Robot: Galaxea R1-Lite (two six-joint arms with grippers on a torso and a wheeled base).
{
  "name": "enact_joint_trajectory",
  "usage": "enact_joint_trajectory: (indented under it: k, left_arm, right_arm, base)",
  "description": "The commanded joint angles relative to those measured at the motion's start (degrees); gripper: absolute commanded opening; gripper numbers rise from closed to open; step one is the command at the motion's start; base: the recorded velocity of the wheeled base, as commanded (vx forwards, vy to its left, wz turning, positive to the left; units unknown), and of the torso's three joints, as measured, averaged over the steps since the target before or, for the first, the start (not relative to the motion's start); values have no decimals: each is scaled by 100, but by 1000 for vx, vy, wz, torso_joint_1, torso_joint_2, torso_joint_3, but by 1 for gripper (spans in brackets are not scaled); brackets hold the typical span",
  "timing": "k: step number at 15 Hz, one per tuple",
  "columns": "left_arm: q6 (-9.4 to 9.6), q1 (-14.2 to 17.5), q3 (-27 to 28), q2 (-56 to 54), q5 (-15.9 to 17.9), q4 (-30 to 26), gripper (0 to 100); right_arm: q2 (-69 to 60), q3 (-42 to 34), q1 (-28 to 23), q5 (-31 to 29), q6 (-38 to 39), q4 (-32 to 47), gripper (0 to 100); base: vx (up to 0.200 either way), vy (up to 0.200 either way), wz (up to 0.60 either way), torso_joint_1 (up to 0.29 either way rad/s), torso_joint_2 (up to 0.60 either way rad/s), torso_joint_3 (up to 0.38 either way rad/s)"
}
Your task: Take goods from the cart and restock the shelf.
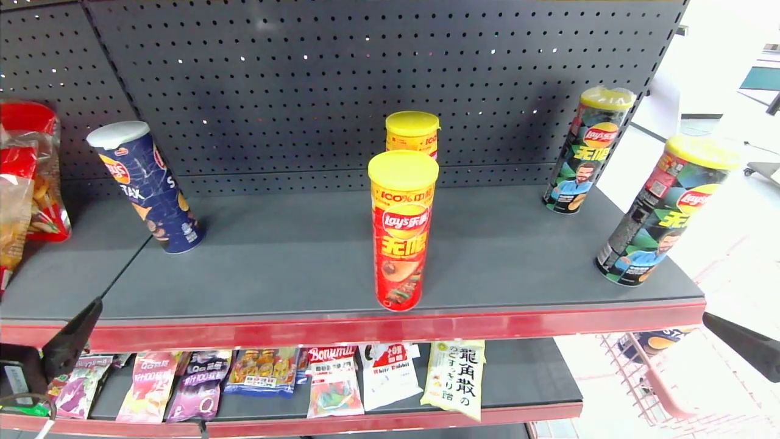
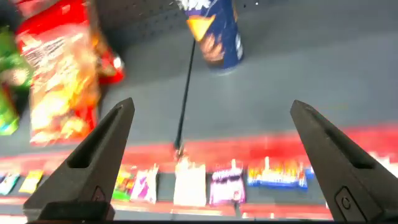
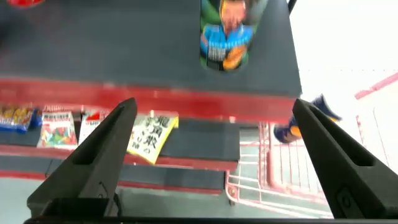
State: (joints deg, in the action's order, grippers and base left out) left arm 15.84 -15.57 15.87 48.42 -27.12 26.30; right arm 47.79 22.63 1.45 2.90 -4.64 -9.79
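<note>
Head view, shelf (image 1: 487,256): a grey board with a red front lip and a pegboard back; much of its middle and left half is bare.
Cart (image 1: 655,390): a pink wire basket off the shelf's right end, lower than the board.
Stock already on the shelf: a red can (image 1: 402,231) stands at the middle of the front edge, with its twin (image 1: 413,131) behind it by the back panel. One dark green can (image 1: 664,213) stands at the front right corner and another (image 1: 588,149) at the back right. A blue can (image 1: 146,186) stands toward the back left.
Task's thing: a blue item (image 1: 655,340) lies in the cart, just under the shelf's right front corner.
Left gripper (image 2: 211,106): fingers spread wide and holding nothing, below the front lip near the shelf's left end.
Right gripper (image 3: 214,102): fingers spread wide and empty, below the lip off the shelf's right end, near the cart.
Step in hand: probably between placements, with neither arm carrying anything and the next pick not begun.
Next move: the right arm is better placed; it would need to drop into the cart and close on the blue item without snagging the wires.
Hard to make out: the shelf lip hides most of the blue item, so I cannot tell can from pack. The rest of the cart's load is cut off.
</note>
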Motion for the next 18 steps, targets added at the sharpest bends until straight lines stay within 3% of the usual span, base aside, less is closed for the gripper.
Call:
enact_joint_trajectory:
  k: [1, 5, 18]
  left_arm:
    - [25, 1, -40, -298, 5, -72, 100]
    - [69, 1, -23, -676, 14, -538, 100]
    - [95, 1, -5, -685, 155, -538, 100]
  right_arm:
    - [-24, -13, -4, 0, -19, -5, 100]
    - [-94, -30, 13, 0, -98, -5, 100]
    - [-121, -136, 40, 26, -318, -23, 100]
  base:
    - [-200, 0, 0, -2, 2, 2]
    - [-100, 0, 0, -2, 1, 0]
    - [0, -200, 0, 4, -1, 0]
